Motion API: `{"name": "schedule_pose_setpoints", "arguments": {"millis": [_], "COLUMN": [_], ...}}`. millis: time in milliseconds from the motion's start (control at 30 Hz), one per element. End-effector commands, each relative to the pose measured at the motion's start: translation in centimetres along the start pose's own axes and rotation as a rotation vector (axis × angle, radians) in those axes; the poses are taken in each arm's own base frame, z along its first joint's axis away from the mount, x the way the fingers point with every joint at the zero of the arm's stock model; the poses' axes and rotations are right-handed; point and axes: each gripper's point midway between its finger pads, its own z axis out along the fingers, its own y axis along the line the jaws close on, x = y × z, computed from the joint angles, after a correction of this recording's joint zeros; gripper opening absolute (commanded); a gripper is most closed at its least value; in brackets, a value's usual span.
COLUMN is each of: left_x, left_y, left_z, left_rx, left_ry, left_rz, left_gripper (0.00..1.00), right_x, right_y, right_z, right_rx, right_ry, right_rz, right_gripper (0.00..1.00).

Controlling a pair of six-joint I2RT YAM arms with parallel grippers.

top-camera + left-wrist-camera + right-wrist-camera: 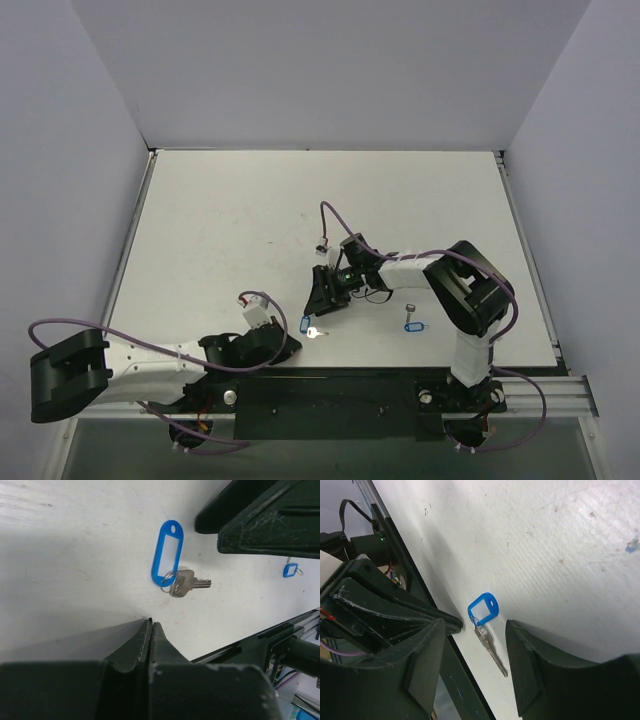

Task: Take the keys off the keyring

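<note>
On the left, our left tool (150, 626) sat pressed together, gripping nothing, just short of the keyring (167, 552). The key (184, 584) was threaded on its ring, both flat on the worktop (220, 220), so we judged the removal not yet done. The right tool (476, 627) hung spread over them. Further right lay a second blue tag (412, 326); its key lay beside it.

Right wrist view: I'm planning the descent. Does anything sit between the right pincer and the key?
Nothing visible does: the key and the keyring's blue tag lie on bare table under the open right pincer. The shut left pincer sits close beside that tag.
</note>
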Motion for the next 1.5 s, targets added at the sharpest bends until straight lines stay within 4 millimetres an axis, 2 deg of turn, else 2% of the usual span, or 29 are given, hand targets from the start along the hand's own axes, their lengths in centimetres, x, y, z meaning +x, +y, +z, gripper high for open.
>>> {"name": "schedule_pose_setpoints", "arguments": {"millis": [0,133,200,500,700,867,1067,1233,1467], "left_x": [1.1,1.7,1.8,1.5,1.7,1.8,1.5,1.4,1.2], "left_y": [-1.4,-1.3,-1.1,0.1,0.5,0.7,0.5,0.5,0.4], "left_z": [0.7,1.2,1.3,1.5,2.0,2.3,2.2,2.0,1.8], "left_rx": [0.038,0.024,0.015,-0.025,-0.055,-0.069,-0.059,-0.049,-0.036], "left_ry": [0.043,0.064,0.064,0.041,0.045,0.050,0.043,0.039,0.030], "left_rz": [-0.043,-0.048,-0.048,-0.036,-0.003,0.008,0.005,-0.002,-0.011], "left_gripper": [0.00,0.00,0.00,0.00,0.00,0.00,0.00,0.00,0.00], "right_x": [-0.1,0.7,1.8,4.6,4.8,4.3,4.6,5.2,5.2], "right_y": [0.6,0.9,0.7,1.3,1.6,3.2,2.2,0.4,-0.2], "right_z": [0.7,0.7,0.7,1.6,1.8,1.6,1.9,1.9,1.9], "right_rx": [-0.044,-0.052,-0.050,-0.059,-0.071,-0.150,-0.108,-0.018,0.020], "right_ry": [-0.005,0.016,0.045,0.113,0.106,0.056,0.065,0.116,0.111], "right_rz": [-0.019,-0.025,-0.016,-0.032,-0.019,0.004,-0.002,-0.016,-0.014], "right_gripper": [0.48,0.46,0.46,0.43,0.37,0.35,0.26,0.15,0.05]}}
